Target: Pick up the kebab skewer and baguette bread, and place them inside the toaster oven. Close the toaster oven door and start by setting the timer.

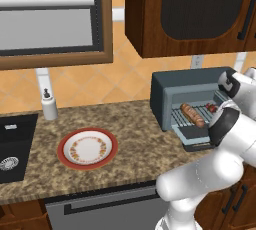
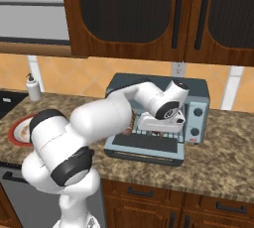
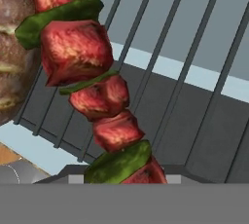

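We are working well into the task: the baguette (image 1: 192,115) is already lying on the wire rack (image 1: 186,119) inside the toaster oven (image 1: 165,91), and the skewer (image 3: 99,99) is hanging over that same rack, just beside the loaf. The door (image 2: 144,145) is lying dropped open toward the counter (image 1: 135,139), so we are still owing the release, the closing and the timer knobs (image 2: 196,123). Our end effector (image 2: 159,129) is reaching into the oven mouth, about half open and, we judge, pinching the skewer's lower end, though the fingertips themselves are not showing clearly.
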You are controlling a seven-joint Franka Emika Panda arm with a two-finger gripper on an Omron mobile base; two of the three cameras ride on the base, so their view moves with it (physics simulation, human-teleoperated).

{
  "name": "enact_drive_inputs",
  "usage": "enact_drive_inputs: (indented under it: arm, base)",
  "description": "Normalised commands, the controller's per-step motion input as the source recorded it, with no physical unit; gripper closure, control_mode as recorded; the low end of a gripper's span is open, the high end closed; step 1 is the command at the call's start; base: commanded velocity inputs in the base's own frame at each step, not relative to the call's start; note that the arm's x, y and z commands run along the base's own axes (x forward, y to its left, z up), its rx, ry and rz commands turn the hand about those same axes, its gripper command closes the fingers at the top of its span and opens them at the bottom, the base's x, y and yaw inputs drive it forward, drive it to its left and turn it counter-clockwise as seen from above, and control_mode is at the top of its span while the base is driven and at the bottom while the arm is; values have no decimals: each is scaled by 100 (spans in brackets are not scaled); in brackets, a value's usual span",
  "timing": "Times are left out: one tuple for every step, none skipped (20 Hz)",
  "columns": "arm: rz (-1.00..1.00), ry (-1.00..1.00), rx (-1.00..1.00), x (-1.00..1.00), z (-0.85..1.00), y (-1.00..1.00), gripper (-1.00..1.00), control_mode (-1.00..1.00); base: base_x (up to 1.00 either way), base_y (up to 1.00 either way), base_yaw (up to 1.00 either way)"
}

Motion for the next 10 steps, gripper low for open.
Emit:
enact_drive_inputs:
  arm:
    - [0, -1, 0, 0, 0, 0, 100, -100]
    - [0, 0, 0, 0, 0, 0, 100, -100]
    - [0, -1, 0, 0, 0, 0, 100, -100]
    - [0, -1, 0, 0, -9, 0, 100, -100]
    - [0, -1, 0, 0, -11, 0, -100, -100]
    - [0, -2, 0, 0, 0, 0, -100, -100]
    - [0, -3, 0, 0, 0, 0, -100, -100]
    - [0, -5, 0, 0, 0, 0, -100, -100]
    - [0, -6, 0, 0, 0, 12, -100, -100]
    - [0, -7, 0, 0, 0, 14, -100, -100]
  base:
    - [0, 0, 0]
    - [0, 0, 0]
    - [0, 0, 0]
    - [0, 0, 0]
    - [0, 0, 0]
    - [0, 0, 0]
    - [0, 0, 0]
    - [0, 0, 0]
    - [0, 0, 0]
    - [0, 0, 0]
